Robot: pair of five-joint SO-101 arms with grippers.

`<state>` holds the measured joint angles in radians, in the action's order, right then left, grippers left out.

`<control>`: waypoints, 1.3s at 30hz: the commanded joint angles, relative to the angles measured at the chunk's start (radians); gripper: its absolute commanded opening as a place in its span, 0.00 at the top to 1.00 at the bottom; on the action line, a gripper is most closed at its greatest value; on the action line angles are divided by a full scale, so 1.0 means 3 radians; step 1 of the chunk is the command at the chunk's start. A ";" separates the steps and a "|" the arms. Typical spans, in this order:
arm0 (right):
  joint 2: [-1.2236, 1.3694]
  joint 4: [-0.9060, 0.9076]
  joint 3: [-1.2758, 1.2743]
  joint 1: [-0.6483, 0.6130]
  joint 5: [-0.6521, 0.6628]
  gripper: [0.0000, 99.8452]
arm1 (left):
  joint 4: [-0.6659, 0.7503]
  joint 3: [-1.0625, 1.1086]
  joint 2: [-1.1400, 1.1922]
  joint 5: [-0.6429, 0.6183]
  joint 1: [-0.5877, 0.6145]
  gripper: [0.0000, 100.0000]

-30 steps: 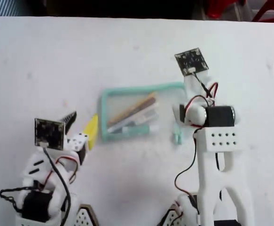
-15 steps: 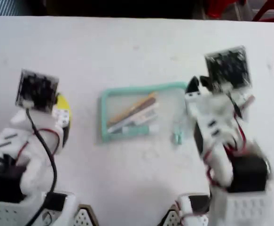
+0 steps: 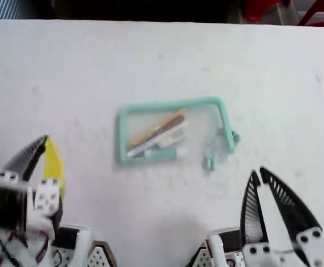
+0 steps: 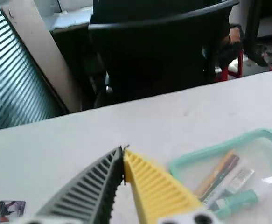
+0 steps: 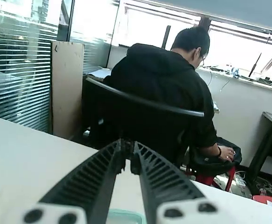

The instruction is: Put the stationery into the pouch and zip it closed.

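At the near edge of the white worktop (image 3: 95, 67), the left end effector (image 3: 45, 146) sits low on the left side. Its black finger and yellow finger are touching only at the tips, and there is nothing between them. On the right side of the same edge, the right end effector (image 3: 258, 174) points away across the worktop. Its two black fingers are drawn in to a thin slit and grip nothing.

Farther out, near the middle of the worktop and well apart from both end effectors, the clear pouch (image 3: 167, 105) with mint-green trim lies flat. Inside it, side by side at a slant, are an orange pencil (image 3: 159, 127), a white pen (image 3: 163, 139) and a green-capped marker (image 3: 160, 153). A mint-green zip pull (image 3: 235, 138) sits at the pouch's right end. A small mint-green piece (image 3: 209, 162) lies on the worktop just beside the pouch's near right corner.

Beyond the far edge stands a black chair (image 4: 159, 51).
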<state>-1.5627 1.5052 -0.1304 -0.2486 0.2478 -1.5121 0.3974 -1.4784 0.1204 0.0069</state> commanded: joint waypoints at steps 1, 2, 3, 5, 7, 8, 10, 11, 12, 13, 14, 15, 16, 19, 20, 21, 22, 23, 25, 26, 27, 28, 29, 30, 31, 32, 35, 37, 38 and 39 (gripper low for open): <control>-0.0320 0.0207 0.0041 -0.0038 -0.0005 0.98 | 0.0240 0.0450 -0.0933 0.0399 0.0013 0.98; -0.0427 0.0238 -0.0005 -0.0038 -0.0005 0.98 | 0.0327 0.0604 -0.1133 0.0465 0.0018 0.98; -0.0555 0.0243 -0.0072 -0.0033 -0.0005 0.98 | 0.0363 0.0680 -0.1256 0.0501 0.0023 0.98; -0.0821 0.0238 -0.0276 -0.0033 0.0000 0.98 | 0.0353 0.0747 -0.1194 0.0496 0.0023 0.98; -0.0831 0.0269 -0.0389 -0.0033 0.0000 0.98 | 0.0312 0.0747 -0.1123 0.0496 0.0023 0.98; -0.0795 0.0289 -0.0414 -0.0033 0.0000 0.98 | 0.0312 0.0736 -0.1138 0.0496 0.0023 0.98; -0.0806 0.0284 -0.0491 -0.0038 0.0000 0.98 | 0.0343 0.0731 -0.1153 0.0496 0.0023 0.98; -0.0811 0.0243 -0.0527 -0.0038 0.0000 0.98 | 0.0348 0.0747 -0.1153 0.0496 0.0023 0.98; -0.0816 0.0202 -0.0568 -0.0038 0.0000 0.98 | 0.0368 0.0767 -0.1153 0.0496 0.0023 0.98; -0.0816 0.0141 -0.0614 -0.0038 0.0000 0.98 | 0.0394 0.0813 -0.1153 0.0496 0.0023 0.98; -0.0816 0.0084 -0.0680 -0.0043 0.0000 0.98 | 0.0455 0.0880 -0.1153 0.0501 0.0023 0.98; -0.0816 0.0003 -0.0783 -0.0043 0.0000 0.98 | 0.0527 0.0972 -0.1153 0.0501 0.0023 0.98; -0.0816 -0.0090 -0.0921 -0.0043 0.0000 0.98 | 0.0604 0.1089 -0.1153 0.0501 0.0023 0.98; -0.0816 -0.0366 -0.1575 -0.0049 0.0000 0.98 | 0.0823 0.1550 -0.1153 0.0501 0.0023 0.98; -0.0816 -0.0478 -0.1862 -0.0043 0.0000 0.98 | 0.0926 0.1744 -0.1153 0.0501 0.0023 0.98; -0.0816 -0.0611 -0.2189 -0.0043 0.0000 0.98 | 0.1048 0.1964 -0.1153 0.0501 0.0023 0.98; -0.0816 -0.0775 -0.2511 -0.0043 0.0000 0.98 | 0.1181 0.2194 -0.1153 0.0501 0.0028 0.98; -0.0816 -0.0954 -0.2844 -0.0043 0.0000 0.98 | 0.1314 0.2429 -0.1153 0.0501 0.0028 0.98; -0.0816 -0.1332 -0.3488 -0.0043 0.0000 0.98 | 0.1596 0.2895 -0.1153 0.0501 0.0028 0.98; -0.0816 -0.1516 -0.3785 -0.0043 0.0000 0.98 | 0.1729 0.3099 -0.1153 0.0496 0.0028 0.98; -0.0816 -0.1690 -0.4056 -0.0043 0.0000 0.98 | 0.1851 0.3294 -0.1153 0.0496 0.0028 0.98; -0.0816 -0.1849 -0.4296 -0.0043 0.0000 0.98 | 0.1949 0.3457 -0.1153 0.0491 0.0028 0.98; -0.0816 -0.1992 -0.4516 -0.0043 0.0000 0.98 | 0.2025 0.3606 -0.1153 0.0455 0.0028 0.98; -0.0816 -0.2120 -0.4695 -0.0043 0.0000 0.98 | 0.2097 0.3723 -0.1153 0.0358 0.0028 0.98; -0.0816 -0.2222 -0.4828 -0.0043 0.0000 0.98 | 0.2174 0.3805 -0.1153 0.0230 0.0033 0.98; -0.0816 -0.2289 -0.4951 -0.0043 -0.0015 0.98 | 0.2256 0.3861 -0.1153 0.0102 0.0059 0.97; -0.0811 -0.2365 -0.5212 -0.0043 -0.0031 0.98 | 0.2440 0.4040 -0.1153 -0.0026 0.0115 0.97; -0.0811 -0.2238 -0.5196 -0.0038 -0.0031 0.98 | 0.2450 0.4204 -0.1153 0.0087 0.0115 0.95; -0.0811 -0.2171 -0.5201 -0.0038 -0.0031 0.98 | 0.2450 0.4312 -0.1153 0.0153 0.0115 0.93; -0.0811 -0.2110 -0.5201 -0.0038 -0.0031 0.98 | 0.2388 0.4327 -0.1148 0.0205 0.0115 0.92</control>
<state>-1.7975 0.8347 -1.6755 -0.2562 0.2478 -0.8109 1.6525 -1.8159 0.1435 0.0345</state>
